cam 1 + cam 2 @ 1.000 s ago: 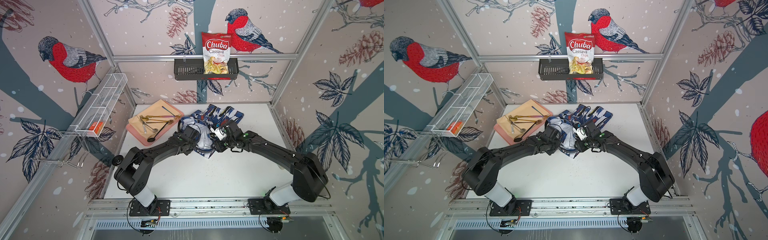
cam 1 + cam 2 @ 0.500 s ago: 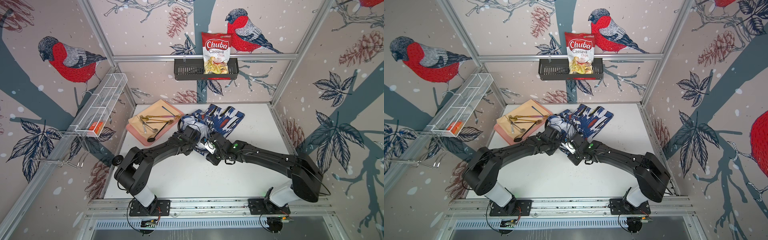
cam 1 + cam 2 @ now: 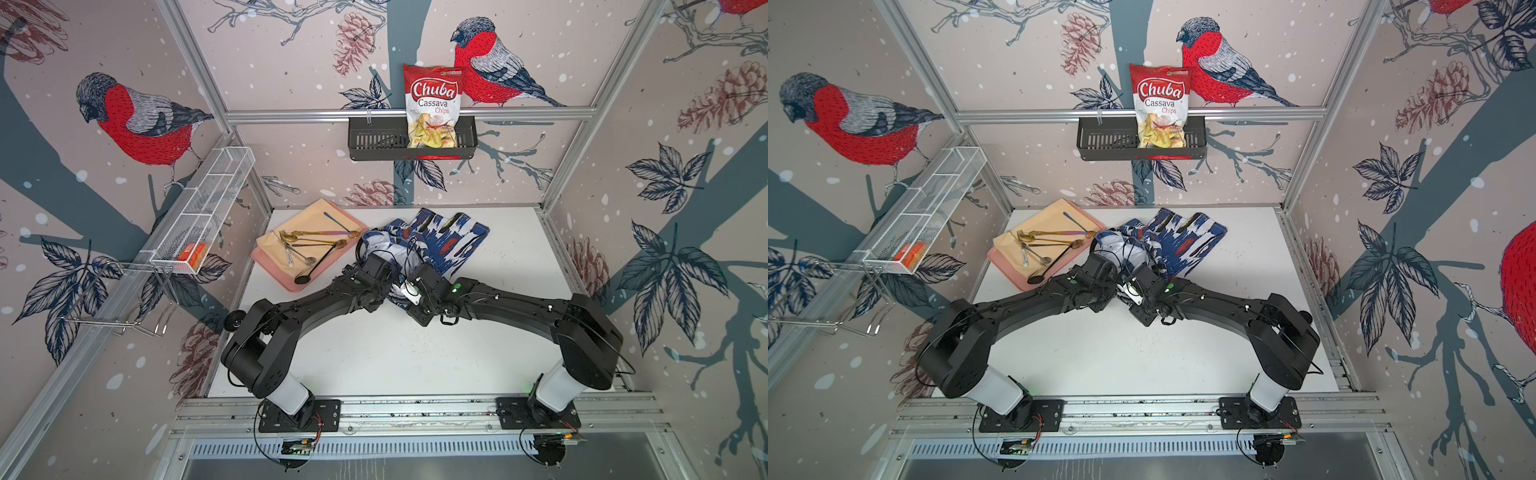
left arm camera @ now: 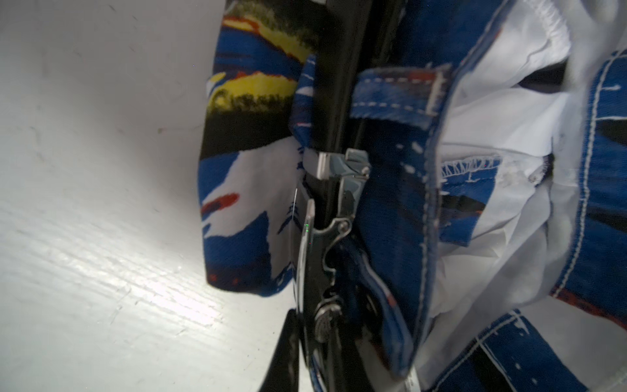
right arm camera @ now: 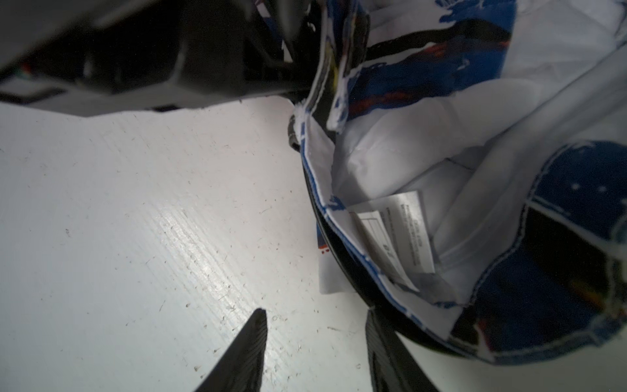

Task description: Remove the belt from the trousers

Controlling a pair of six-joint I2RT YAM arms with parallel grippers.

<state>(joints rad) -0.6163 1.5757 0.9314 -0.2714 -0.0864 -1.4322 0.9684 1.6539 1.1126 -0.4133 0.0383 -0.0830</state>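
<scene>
The trousers point(image 3: 446, 239) point(image 3: 1185, 237) lie crumpled at the table's back middle, blue, white and black, with the white lining showing. In the left wrist view the black belt point(image 4: 339, 85) runs through a fabric loop, and its silvery buckle point(image 4: 342, 166) sits at the waistband. My left gripper point(image 4: 315, 353) is shut on the belt just below the buckle; fabric hides one finger. My right gripper point(image 5: 315, 322) is open over bare table beside the waistband, where the belt point(image 5: 342, 268) edges the fabric. In both top views the two wrists meet at the trousers' near end.
A pink tray point(image 3: 270, 264) with a cloth and several pieces of cutlery lies left of the trousers. A wire rack point(image 3: 208, 208) hangs on the left wall. On the back wall, a black basket point(image 3: 374, 143) holds a chips bag point(image 3: 432, 108).
My right gripper has drawn back from the waistband toward the table's front. My left gripper has closed on the belt. The trouser legs now lie flatter.
</scene>
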